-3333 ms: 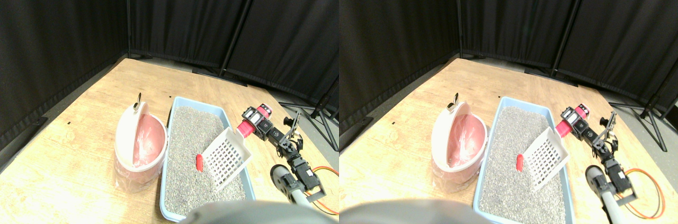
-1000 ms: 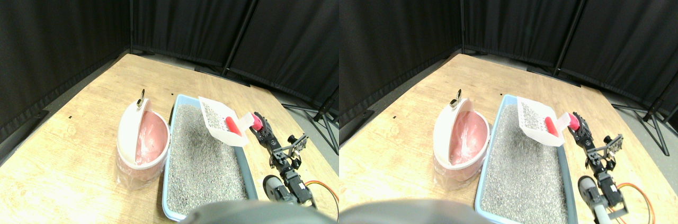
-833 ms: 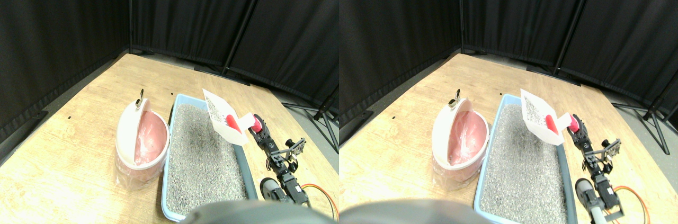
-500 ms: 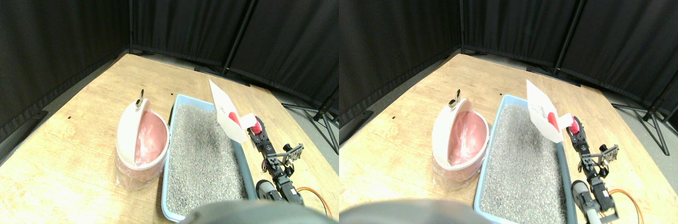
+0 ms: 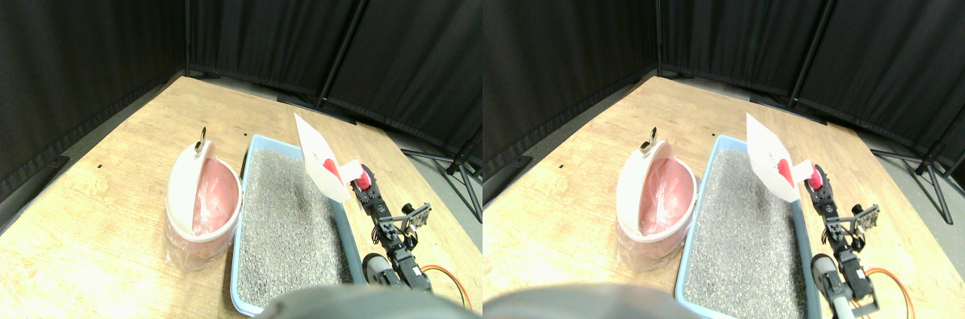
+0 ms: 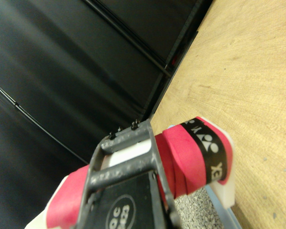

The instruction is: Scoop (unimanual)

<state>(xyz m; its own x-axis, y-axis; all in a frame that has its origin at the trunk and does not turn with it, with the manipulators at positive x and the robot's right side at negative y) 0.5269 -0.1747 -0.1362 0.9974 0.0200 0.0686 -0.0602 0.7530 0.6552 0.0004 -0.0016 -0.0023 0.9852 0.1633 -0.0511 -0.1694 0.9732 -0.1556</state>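
Note:
A white slotted scoop [image 5: 317,154] hangs in the air above the right rim of the blue litter box [image 5: 246,172], tipped up steeply with its open end high. A small red piece [image 5: 330,167] lies in the scoop near the handle. My right gripper [image 5: 365,185] is shut on the scoop's red-wrapped handle [image 6: 188,160], reaching in from the lower right. Grey litter [image 5: 285,217] fills the box. A white bin with a pink liner [image 5: 202,198] stands left of the box, its lid swung open. In the wrist view the handle sits inside the dark jaw frame [image 6: 126,164].
Black curtains [image 5: 264,17] close off the wooden floor [image 5: 98,206] at the back and left. Dark stand legs [image 5: 452,164] spread at the right. An orange cable [image 5: 445,277] loops on the floor beside my arm.
The scoop was low in the litter by the red piece earlier. It has since risen with the piece inside. Over the last second it stayed steeply tipped.

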